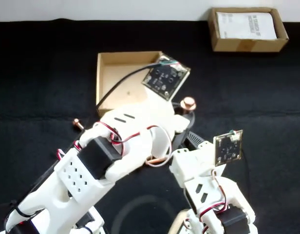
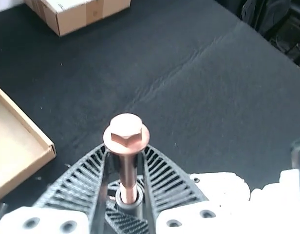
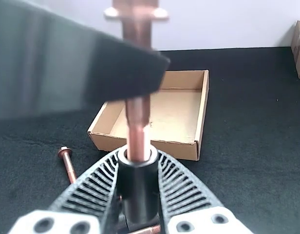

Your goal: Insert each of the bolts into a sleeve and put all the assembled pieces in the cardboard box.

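Right pincer [image 3: 137, 161] tight on sleeve [image 3: 137, 187], left pincer [image 2: 125, 151] tight on bolt [image 2: 126, 136], tip inside; spare bolt [image 3: 67, 165] near cardboard box [image 3: 145, 137].

text: none legible | printed white sheet [image 1: 246, 25] in small box [image 1: 247, 45]: print too small to read

Room beside cardboard box [image 1: 111, 68] — left arm [image 1: 135, 131] (cable [image 1: 123, 83] too) overhanging it.

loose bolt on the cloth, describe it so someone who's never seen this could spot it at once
Find the open cardboard box mid-table on the black cloth. Off its left corner on the arms' side lies a copper bolt, flat on the cloth. Unlike the other bolt, clamped in the left gripper, nothing touches it.
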Robot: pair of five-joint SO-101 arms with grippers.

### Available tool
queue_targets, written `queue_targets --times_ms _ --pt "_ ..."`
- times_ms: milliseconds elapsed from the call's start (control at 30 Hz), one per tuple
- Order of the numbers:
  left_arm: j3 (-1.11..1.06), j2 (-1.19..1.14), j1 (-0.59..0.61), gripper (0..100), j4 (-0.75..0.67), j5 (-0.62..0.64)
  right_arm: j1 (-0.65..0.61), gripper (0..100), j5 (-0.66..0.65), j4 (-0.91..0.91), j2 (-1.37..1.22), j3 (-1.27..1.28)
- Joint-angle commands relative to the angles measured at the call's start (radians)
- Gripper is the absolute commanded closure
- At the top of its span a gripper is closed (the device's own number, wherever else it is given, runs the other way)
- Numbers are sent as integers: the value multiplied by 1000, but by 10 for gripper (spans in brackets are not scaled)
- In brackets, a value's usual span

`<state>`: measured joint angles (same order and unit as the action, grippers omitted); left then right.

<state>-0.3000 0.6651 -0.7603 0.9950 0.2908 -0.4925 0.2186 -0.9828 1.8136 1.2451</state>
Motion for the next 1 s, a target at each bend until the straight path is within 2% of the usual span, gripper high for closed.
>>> queue_targets --times_ms 0,300,367,500,567,700,867,967 --pt "-19 8 -1 992 -18 2 -2 992 -9 24 -4 -5" --pt "-96 10 25 982 -18 -3 -2 992 -9 22 -4 -13" --pt "-96 19 39 929 -12 -2 -2 992 -9 22 -4 -15" --pt "-96 94 38 774 109 0 -2 992 -9 22 -4 -15" --pt "-96 134 36 748 178 -5 -2 992 -9 22 -5 -15" --pt "-94 226 44 749 296 -21 -2 992 -9 22 -5 -16" --pt "-94 394 44 805 368 -170 -1 992 -75 59 -31 -19" --pt "-94 522 44 882 367 -279 59 992 -100 128 -124 -74"
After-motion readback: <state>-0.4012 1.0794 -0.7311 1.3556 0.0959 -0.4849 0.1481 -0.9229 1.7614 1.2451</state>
